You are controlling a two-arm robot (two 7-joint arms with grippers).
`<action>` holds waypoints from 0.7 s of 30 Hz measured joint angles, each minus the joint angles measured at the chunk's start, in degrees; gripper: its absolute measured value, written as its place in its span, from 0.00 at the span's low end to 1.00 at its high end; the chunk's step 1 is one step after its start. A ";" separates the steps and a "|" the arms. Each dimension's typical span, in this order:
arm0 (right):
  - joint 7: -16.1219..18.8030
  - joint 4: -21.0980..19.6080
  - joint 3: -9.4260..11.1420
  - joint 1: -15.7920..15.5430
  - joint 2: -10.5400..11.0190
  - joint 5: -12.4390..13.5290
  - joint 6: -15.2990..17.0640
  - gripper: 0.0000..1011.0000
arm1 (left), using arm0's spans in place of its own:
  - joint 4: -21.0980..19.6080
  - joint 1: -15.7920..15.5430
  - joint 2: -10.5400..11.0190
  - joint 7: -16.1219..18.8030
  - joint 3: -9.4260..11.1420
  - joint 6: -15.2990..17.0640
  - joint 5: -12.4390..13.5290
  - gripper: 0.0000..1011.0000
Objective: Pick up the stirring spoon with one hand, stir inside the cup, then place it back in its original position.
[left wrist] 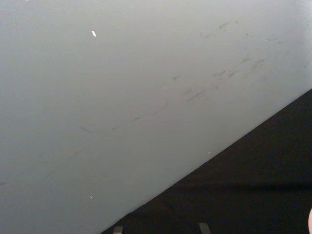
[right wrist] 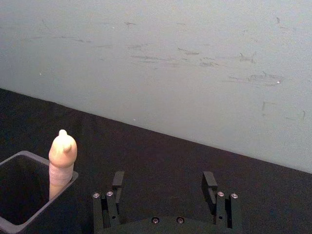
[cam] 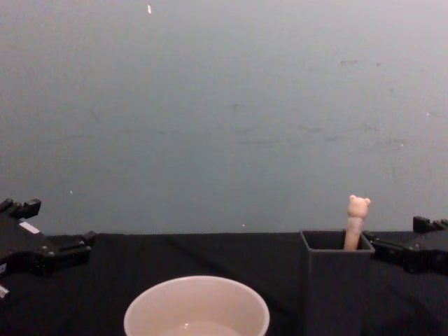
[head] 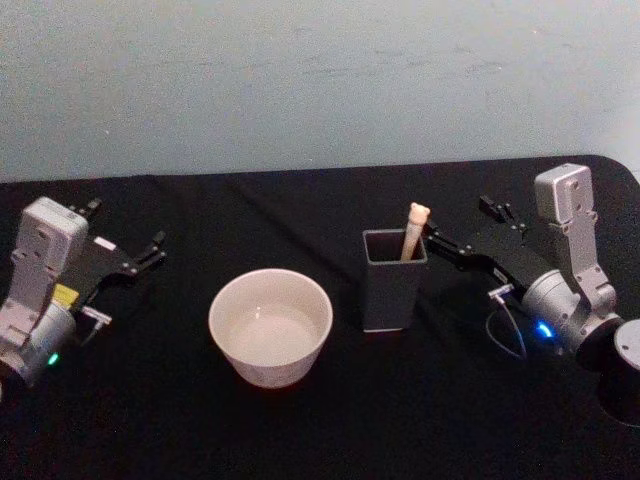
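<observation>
The stirring spoon (head: 414,228) stands in the dark grey square holder (head: 393,285), its peach bear-head handle (cam: 357,217) poking above the rim. The cream-white cup (head: 270,325) sits left of the holder on the black cloth, about a hand's width away. My right gripper (head: 463,224) is open just right of the holder, with one finger close to its rim. In the right wrist view the spoon handle (right wrist: 62,157) and the holder (right wrist: 22,195) lie off to one side of the open right gripper (right wrist: 163,181). My left gripper (head: 125,225) rests open at the table's left side.
A black cloth (head: 320,420) covers the table. A pale grey-blue wall (cam: 224,105) rises behind its far edge. The left gripper (cam: 52,227) and right gripper (cam: 402,234) sit low at the sides in the chest view.
</observation>
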 joint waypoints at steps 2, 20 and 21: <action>-0.01 0.00 0.00 0.00 0.00 0.01 -0.01 0.99 | 0.00 0.00 0.00 0.00 0.00 0.00 0.00 0.99; -0.07 -0.04 0.00 0.00 0.00 0.11 -0.07 0.99 | 0.00 0.01 0.00 0.00 0.00 0.00 0.00 0.99; -0.07 -0.03 0.00 0.00 0.00 0.11 -0.07 0.99 | 0.00 0.01 0.00 0.00 0.00 0.00 0.00 0.99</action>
